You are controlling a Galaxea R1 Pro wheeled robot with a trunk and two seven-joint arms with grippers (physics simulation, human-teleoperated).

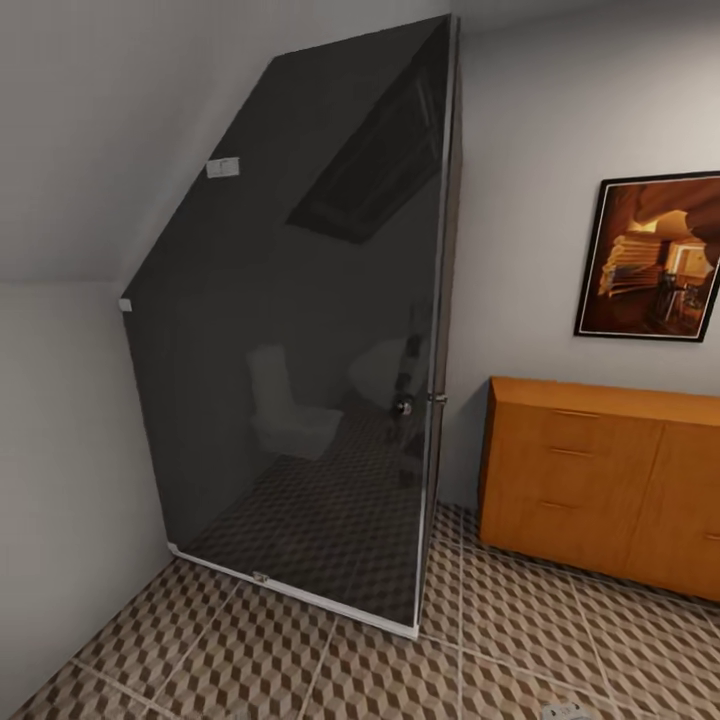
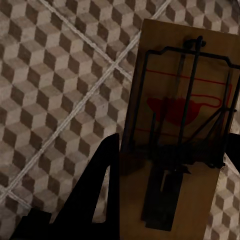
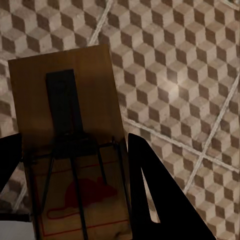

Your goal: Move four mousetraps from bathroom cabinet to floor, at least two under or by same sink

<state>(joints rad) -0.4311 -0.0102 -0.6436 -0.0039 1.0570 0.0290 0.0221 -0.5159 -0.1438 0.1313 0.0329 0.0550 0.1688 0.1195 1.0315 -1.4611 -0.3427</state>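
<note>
In the left wrist view a brown wooden mousetrap (image 2: 182, 125) with dark wire parts and a red mouse mark sits between the dark fingers (image 2: 92, 195) of my left gripper (image 2: 170, 185), which is shut on it above the cube-patterned bathroom floor (image 2: 55, 85). The right wrist view shows another mousetrap (image 3: 70, 145) clamped the same way in my right gripper (image 3: 75, 170), held over the tiles (image 3: 185, 75). The orange-brown cabinet (image 1: 600, 480) stands against the wall at the right of the head view, its drawer fronts shut. The bathroom sink is out of view.
A tall dark glass shower enclosure (image 1: 310, 350) stands straight ahead, with a toilet faintly mirrored in it. A framed picture (image 1: 655, 255) hangs above the cabinet. A sloped grey wall (image 1: 70, 420) closes the left side. Open tiled floor (image 1: 400, 670) lies in front.
</note>
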